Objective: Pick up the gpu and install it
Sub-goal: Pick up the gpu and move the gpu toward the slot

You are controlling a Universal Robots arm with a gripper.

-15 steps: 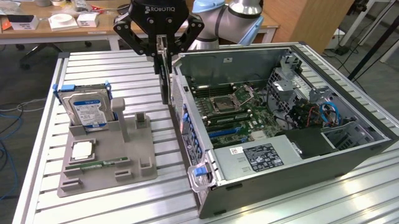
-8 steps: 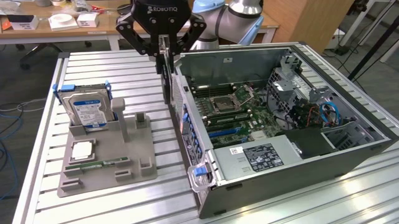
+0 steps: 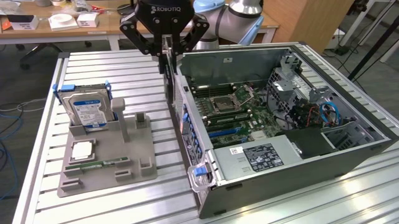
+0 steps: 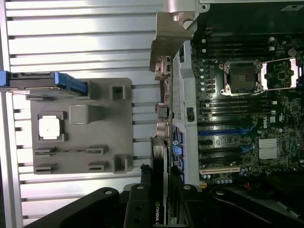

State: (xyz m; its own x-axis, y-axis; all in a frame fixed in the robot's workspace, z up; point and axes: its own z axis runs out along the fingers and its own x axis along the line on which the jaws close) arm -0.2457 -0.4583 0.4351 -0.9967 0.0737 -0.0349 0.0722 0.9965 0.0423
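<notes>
My gripper (image 3: 165, 50) has its two black fingers clamped on the gpu (image 3: 167, 79), a thin flat card hanging edge-on (silver bracket (image 4: 173, 33) at its far end) above the grey metal case (image 3: 311, 154), at its wall on the exterior view's left; one ribbed aluminium table (image 3: 93, 60); one matte grey tray (image 3: 140, 149) bearing one glossy hard drive (image 3: 87, 109), one square chip (image 3: 81, 150), one slim memory stick (image 3: 96, 163).

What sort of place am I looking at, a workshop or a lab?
Probably a robotics lab or test workshop: a robot arm's tool grips a graphics card by an open computer case on a slatted metal table, beside a grey tray holding a hard drive, with a desk behind.
</notes>
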